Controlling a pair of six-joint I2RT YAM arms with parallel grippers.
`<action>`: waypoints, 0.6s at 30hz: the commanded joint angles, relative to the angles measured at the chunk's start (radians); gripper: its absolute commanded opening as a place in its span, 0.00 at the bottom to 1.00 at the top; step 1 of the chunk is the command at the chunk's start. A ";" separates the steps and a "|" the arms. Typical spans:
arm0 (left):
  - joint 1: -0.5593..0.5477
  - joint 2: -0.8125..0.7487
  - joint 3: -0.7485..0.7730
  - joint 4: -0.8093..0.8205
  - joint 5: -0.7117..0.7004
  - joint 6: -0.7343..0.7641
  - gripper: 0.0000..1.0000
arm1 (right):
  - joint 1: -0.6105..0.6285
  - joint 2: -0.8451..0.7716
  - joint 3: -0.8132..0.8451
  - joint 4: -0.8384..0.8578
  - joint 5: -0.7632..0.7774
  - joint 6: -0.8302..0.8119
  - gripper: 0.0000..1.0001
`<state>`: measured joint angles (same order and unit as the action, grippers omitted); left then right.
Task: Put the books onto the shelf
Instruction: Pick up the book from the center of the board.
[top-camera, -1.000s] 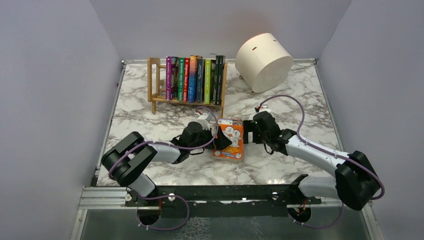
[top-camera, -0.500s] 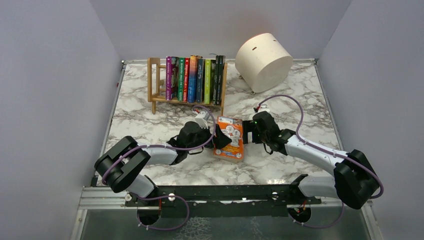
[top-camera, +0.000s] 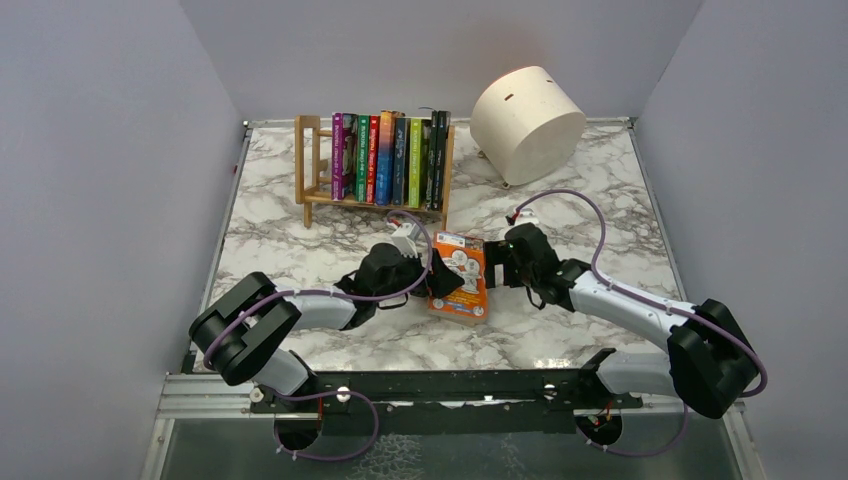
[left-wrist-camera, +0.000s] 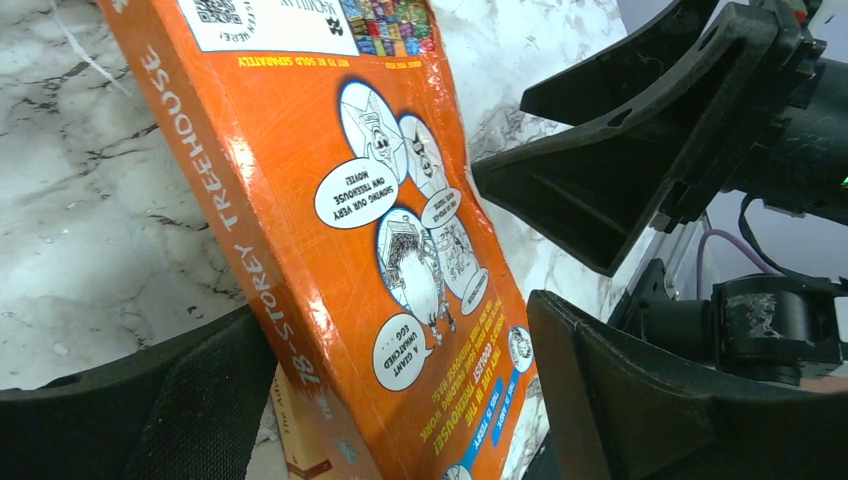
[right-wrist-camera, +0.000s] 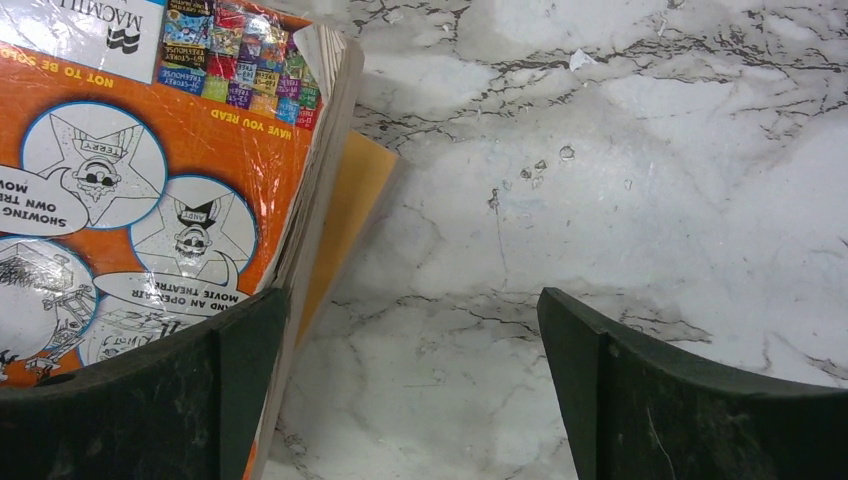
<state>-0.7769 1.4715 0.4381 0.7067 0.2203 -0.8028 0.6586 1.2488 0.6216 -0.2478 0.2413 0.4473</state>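
My left pincer (top-camera: 443, 277) is straddling the orange book (top-camera: 462, 272), which is lying on a yellowish book (right-wrist-camera: 350, 210) on the desk (top-camera: 560, 210). One finger is sitting at its spine and one at its page edge, but I cannot tell whether they are pinching. My right pincer (top-camera: 497, 262) is hovering spread beside it, holding nothing. The other books (top-camera: 390, 160) are standing on the shelf (top-camera: 310, 165).

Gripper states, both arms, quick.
Left gripper: open around the orange book, not clearly gripping it.
Right gripper: open, holding nothing, beside that book.
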 joint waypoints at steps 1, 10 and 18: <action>-0.031 -0.007 0.052 0.108 0.080 -0.025 0.81 | 0.032 -0.026 -0.005 0.118 -0.071 0.018 0.96; -0.036 0.014 0.060 0.113 0.072 -0.027 0.75 | 0.044 -0.056 -0.016 0.125 -0.066 0.017 0.96; -0.038 0.033 0.057 0.116 0.058 -0.023 0.57 | 0.045 -0.060 -0.024 0.121 -0.062 0.018 0.96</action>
<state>-0.8066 1.4960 0.4694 0.7609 0.2554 -0.8253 0.6991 1.2026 0.6128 -0.1566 0.1940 0.4534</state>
